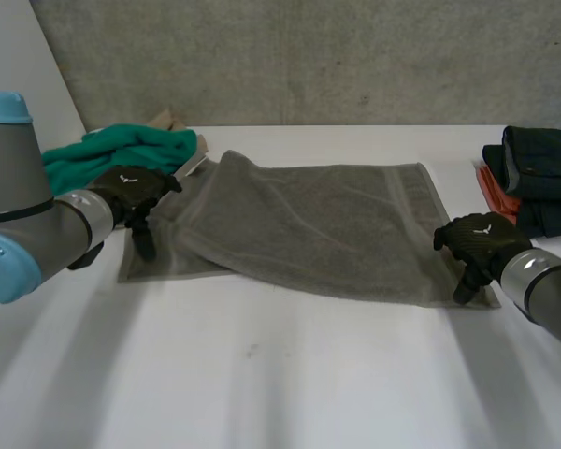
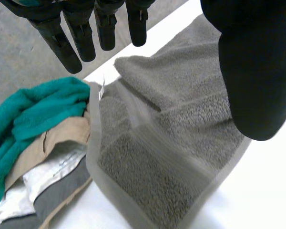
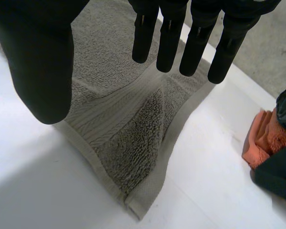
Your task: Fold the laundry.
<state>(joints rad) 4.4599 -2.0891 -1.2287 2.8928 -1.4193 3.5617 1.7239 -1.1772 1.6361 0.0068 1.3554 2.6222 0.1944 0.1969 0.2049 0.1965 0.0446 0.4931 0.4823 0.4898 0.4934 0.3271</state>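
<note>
A grey towel (image 1: 309, 224) lies spread on the white table (image 1: 280, 374), with its far left part folded over on itself. My left hand (image 1: 136, 192) hovers over the towel's near left corner (image 2: 148, 181), fingers (image 2: 86, 33) straight and apart from the thumb, holding nothing. My right hand (image 1: 477, 243) is above the towel's near right corner (image 3: 133, 157); its fingers (image 3: 181, 38) are straight and spread from the thumb, with nothing between them.
A pile of laundry with a teal cloth (image 1: 112, 154) on top sits at the back left, over tan and white pieces (image 2: 52, 157). At the right edge is a stack of dark folded clothes (image 1: 542, 178) over an orange cloth (image 3: 264, 138).
</note>
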